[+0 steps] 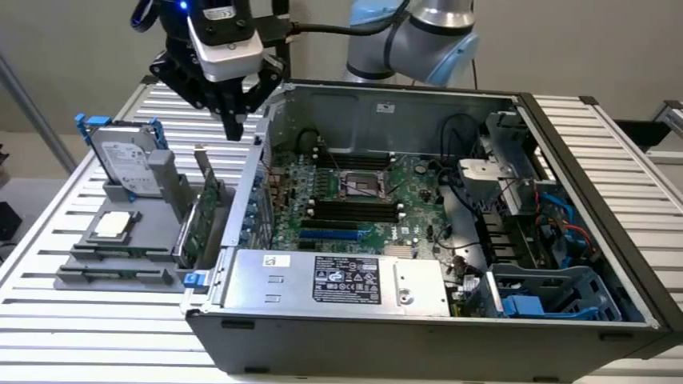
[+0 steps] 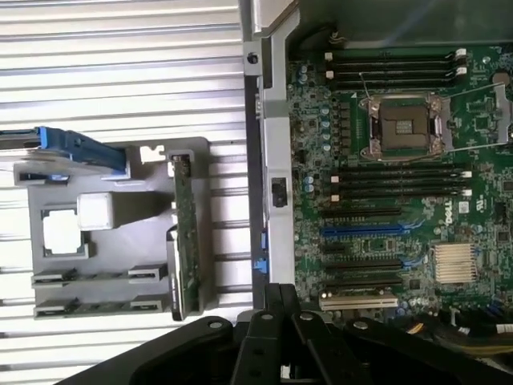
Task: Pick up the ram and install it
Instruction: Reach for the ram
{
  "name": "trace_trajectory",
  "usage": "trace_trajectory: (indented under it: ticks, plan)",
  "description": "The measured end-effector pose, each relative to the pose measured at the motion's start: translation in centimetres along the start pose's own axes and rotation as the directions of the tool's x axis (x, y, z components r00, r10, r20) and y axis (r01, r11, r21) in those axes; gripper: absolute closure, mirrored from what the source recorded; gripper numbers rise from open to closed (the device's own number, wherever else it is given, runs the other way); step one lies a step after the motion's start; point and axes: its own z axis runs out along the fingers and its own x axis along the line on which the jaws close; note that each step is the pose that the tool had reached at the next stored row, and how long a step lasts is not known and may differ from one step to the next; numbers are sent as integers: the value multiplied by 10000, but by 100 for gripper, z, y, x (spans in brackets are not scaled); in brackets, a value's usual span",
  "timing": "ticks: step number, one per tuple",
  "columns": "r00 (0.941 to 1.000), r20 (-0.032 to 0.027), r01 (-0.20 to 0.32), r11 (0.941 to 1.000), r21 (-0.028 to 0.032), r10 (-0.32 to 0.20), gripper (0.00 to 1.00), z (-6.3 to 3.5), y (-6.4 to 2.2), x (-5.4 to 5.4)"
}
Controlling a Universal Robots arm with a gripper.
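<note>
1. Far left on the counter (image 1: pixel 43 320), a hard drive (image 1: pixel 126 164) stood in the grey holder (image 1: pixel 112 276) (not the wanted part).
2. The ram (image 2: pixel 186 233) stood on edge at the holder's right side, ungrasped.
3. The claw (image 1: pixel 232 128) hung above the case's left wall, fingers narrow and empty; lowered like that, it would likely strike the wall's edge.
4. Right, the case wall (image 2: pixel 272 136) stood between ram and empty black slots (image 1: pixel 344 210); a low carry could snag.

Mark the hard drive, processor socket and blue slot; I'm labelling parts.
Hard drive (image 1: pixel 123 162): exterior view, its silver face.
Processor socket (image 2: pixel 407 128): wrist view, its centre.
Blue slot (image 2: pixel 361 229): wrist view, its middle.
</note>
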Motion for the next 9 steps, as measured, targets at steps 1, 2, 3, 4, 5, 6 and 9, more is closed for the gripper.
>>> trace_trajectory:
  ticks: [1, 2, 3, 4, 5, 6, 9]
  plan:
    - [10000, 0, 1, 10000, 0, -1, 100, 4, -12, 48]
    - [10000, 0, 2, 10000, 0, -2, 100, 9, -21, 92]
    - [10000, 0, 1, 10000, 0, -1, 100, 15, -29, 137]
    - [10000, 1, 1, 10000, 1, -1, 100, 23, -35, 182]
    - [10000, -1, 0, 10000, 3, 0, 100, 31, -41, 227]
    - [10000, -1, 1, 10000, 2, -1, 100, 41, -47, 272]
    - [10000, 0, 1, 10000, 3, -1, 100, 76, -65, 409]
